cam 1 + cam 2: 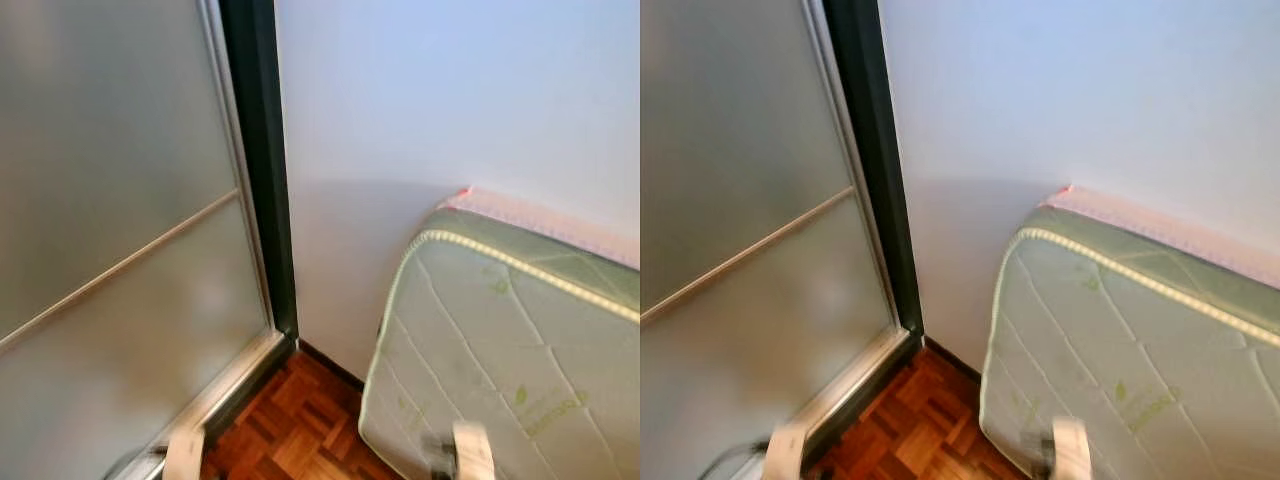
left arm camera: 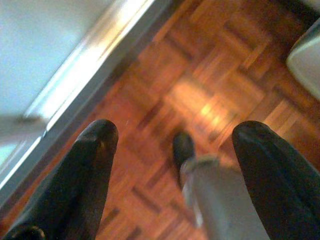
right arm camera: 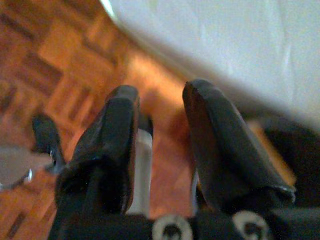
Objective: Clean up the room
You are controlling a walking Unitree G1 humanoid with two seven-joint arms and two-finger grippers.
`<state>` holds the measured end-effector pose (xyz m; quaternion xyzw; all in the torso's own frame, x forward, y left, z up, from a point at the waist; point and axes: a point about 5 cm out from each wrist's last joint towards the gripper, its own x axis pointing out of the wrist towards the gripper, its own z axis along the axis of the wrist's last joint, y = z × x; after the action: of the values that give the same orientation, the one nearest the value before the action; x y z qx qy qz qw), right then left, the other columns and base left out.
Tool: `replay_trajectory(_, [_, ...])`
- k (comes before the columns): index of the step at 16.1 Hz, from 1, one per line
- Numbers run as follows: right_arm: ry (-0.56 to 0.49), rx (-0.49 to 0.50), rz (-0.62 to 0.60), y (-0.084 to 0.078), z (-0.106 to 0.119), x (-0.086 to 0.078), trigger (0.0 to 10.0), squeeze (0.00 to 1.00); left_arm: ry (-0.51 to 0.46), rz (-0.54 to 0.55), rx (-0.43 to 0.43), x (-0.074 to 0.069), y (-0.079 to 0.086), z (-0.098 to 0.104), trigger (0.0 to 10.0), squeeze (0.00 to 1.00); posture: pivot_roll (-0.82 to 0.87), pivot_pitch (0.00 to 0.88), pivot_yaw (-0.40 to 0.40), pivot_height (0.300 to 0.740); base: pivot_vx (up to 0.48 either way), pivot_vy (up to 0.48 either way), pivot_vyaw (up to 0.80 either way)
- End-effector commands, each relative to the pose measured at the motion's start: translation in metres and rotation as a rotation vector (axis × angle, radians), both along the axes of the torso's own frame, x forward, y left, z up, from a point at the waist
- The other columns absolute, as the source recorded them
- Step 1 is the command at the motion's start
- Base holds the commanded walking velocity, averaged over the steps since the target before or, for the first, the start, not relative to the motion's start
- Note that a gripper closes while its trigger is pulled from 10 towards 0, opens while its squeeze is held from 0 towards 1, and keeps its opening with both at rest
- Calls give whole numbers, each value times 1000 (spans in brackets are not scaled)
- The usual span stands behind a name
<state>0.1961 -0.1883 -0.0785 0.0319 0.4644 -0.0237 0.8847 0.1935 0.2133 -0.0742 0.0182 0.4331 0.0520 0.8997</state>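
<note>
At the far left, a frosted glass sliding door (image 1: 110, 250) is being faced, its metal track (image 1: 225, 385) running along the floor and a dark frame (image 1: 262, 160) standing at its right edge. Beside the frame a plain pale wall (image 1: 430, 110) is being looked at, and below it a strip of wooden parquet floor (image 1: 300, 425) is being shown. At the right, a quilted green mattress (image 1: 500, 360) is being leaned upright against the wall, with a pink edge (image 1: 540, 220) showing behind its top.

The left pincer (image 2: 172, 150) is being held open above the parquet near the door track, with nothing between its fingers. The right pincer (image 3: 160, 145) is being held low beside the mattress, its fingers parted by a narrow gap and nothing being gripped.

No loose item to be tidied is being shown in this corner, so where the things to be cleaned up are lying cannot be told. As a judgement, the task is being left at an early or in-between stage: nothing is being carried, and something to pick up is probably being looked for elsewhere in the room
</note>
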Motion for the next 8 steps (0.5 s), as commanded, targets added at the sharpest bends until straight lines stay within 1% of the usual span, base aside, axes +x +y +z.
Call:
replay_trajectory(1, [11,4,6,0,-1,-1,10000,0,31,19,-10,-7,2,-3,10000,0,35,0,-22,740,0,0,0])
replay_trajectory(6, [17,9,17,-1,0,0,10000,0,40,20,-13,-8,1,-4,10000,0,39,0,-26,740,0,0,0])
replay_trajectory(8, [-1,26,13,0,1,1,10000,0,44,20,-15,-9,1,-5,10000,0,38,0,-27,740,0,0,0])
